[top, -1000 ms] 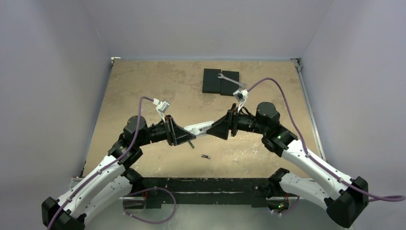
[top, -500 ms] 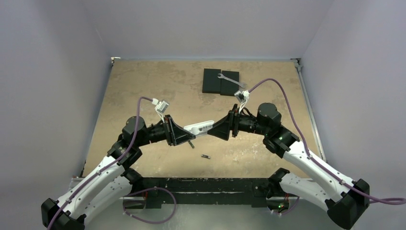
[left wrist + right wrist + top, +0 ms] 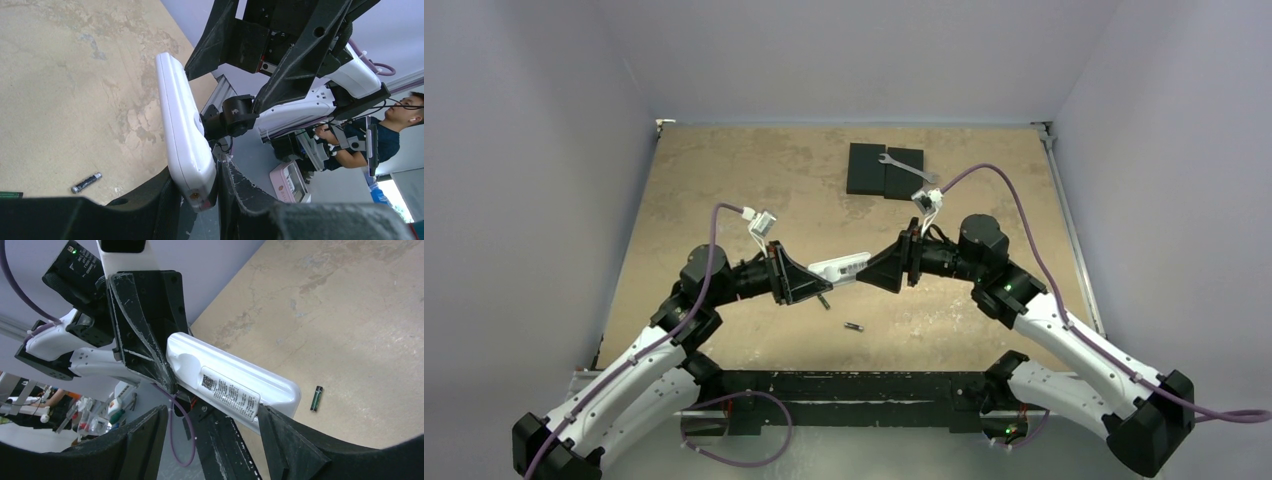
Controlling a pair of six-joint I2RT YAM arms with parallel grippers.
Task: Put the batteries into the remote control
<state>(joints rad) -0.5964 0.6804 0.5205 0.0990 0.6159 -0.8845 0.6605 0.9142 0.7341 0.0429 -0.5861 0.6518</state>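
left gripper (image 3: 200, 196) (tight) on remote control (image 3: 180, 115)

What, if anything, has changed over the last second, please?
Nothing visibly changed. The left tool is still clamped on the remote control, whose other end still sits just outside the right tool's fingers. One battery still lies on the table.

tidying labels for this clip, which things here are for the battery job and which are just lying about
For the job: white rectangular remote control; small dark cylindrical battery.
Lying about: two flat black blocks; silver metal wrench.
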